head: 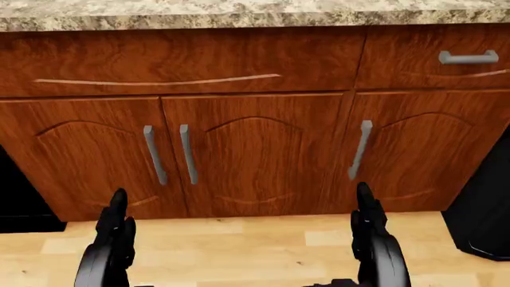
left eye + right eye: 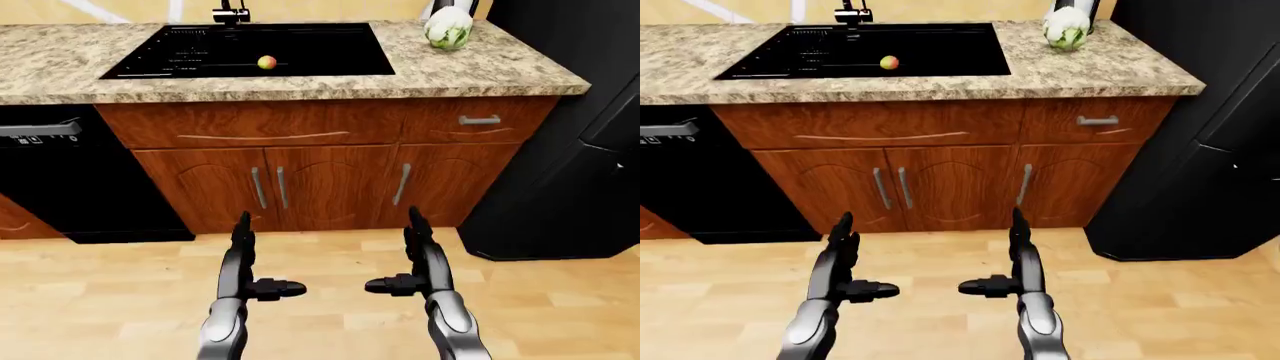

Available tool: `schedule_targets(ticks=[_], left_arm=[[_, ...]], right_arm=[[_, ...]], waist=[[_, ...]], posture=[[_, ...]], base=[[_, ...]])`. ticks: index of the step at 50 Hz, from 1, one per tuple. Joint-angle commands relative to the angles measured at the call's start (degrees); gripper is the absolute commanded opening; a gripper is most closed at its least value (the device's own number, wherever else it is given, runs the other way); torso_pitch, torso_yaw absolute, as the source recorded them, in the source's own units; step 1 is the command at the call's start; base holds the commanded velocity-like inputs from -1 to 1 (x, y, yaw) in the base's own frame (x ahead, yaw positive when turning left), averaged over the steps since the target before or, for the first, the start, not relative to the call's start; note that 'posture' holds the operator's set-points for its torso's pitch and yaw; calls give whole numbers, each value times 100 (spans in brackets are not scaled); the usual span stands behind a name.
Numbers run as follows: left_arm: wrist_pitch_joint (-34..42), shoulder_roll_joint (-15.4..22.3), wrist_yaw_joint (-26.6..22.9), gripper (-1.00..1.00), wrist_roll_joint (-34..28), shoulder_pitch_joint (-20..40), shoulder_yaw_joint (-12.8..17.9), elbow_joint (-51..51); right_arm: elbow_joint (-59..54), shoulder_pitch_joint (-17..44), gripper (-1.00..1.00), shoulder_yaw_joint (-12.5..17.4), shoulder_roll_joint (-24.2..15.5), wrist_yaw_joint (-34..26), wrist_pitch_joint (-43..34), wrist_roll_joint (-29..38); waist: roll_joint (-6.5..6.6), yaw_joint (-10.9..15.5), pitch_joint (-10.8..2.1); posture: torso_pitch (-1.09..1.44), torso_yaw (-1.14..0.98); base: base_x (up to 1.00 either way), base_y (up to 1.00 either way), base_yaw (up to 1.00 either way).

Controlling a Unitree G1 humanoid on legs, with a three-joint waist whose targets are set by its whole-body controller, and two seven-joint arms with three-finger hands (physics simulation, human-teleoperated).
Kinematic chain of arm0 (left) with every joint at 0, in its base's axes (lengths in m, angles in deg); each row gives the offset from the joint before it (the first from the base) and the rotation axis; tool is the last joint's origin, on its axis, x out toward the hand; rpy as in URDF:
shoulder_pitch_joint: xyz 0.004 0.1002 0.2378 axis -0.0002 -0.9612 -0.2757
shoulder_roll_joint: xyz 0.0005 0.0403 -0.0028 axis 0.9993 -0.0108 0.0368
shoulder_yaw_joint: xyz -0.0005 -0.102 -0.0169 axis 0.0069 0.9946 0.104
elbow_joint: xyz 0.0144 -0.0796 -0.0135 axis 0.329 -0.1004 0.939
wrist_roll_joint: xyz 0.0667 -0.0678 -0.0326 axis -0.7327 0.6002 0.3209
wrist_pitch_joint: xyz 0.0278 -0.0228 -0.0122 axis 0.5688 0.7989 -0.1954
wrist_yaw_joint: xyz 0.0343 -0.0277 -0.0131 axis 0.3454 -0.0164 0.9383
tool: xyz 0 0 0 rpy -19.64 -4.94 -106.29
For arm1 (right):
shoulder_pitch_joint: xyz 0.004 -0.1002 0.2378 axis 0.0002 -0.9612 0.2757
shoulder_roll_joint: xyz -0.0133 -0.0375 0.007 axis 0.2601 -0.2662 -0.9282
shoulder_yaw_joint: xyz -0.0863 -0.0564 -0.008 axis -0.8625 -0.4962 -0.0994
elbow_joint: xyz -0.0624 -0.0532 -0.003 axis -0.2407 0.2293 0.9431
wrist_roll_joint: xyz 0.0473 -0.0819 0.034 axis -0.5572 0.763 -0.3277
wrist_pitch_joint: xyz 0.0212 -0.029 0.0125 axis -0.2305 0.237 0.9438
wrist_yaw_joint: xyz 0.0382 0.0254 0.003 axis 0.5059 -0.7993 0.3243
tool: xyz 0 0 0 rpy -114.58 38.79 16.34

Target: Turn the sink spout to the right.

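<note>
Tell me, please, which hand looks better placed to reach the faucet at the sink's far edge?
Probably the left, narrowly. Both hands, left and right, hang open and low before the cabinet doors, far from the faucet base. That base sits almost directly above the left hand in the left-eye view; the spout itself is cropped.

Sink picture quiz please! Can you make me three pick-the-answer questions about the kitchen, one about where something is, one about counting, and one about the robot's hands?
1. Where is the small apple?
A. in the black sink
B. on the floor
C. on the counter by the cauliflower

2. How many upright bar handles are on the cabinet doors?
A. one
B. three
C. five

3. What are the left hand and right hand doing?
A. gripping the spout
B. holding the apple
C. open and empty, low over the floor

Answers: 1 A, the apple lies inside the basin. 2 B, two close together, one apart. 3 C, fingers spread, touching nothing.
</note>
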Motion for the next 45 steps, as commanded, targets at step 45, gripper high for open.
schedule_targets(ticks=[45], left_arm=[[-255,-4,76,100,-132,-137,9,1145]], right_arm=[[767,-43,100,-209,52,46,209,276]], waist=[[441,42,-431]], posture=[[0,0]], base=[[0,24,0]])
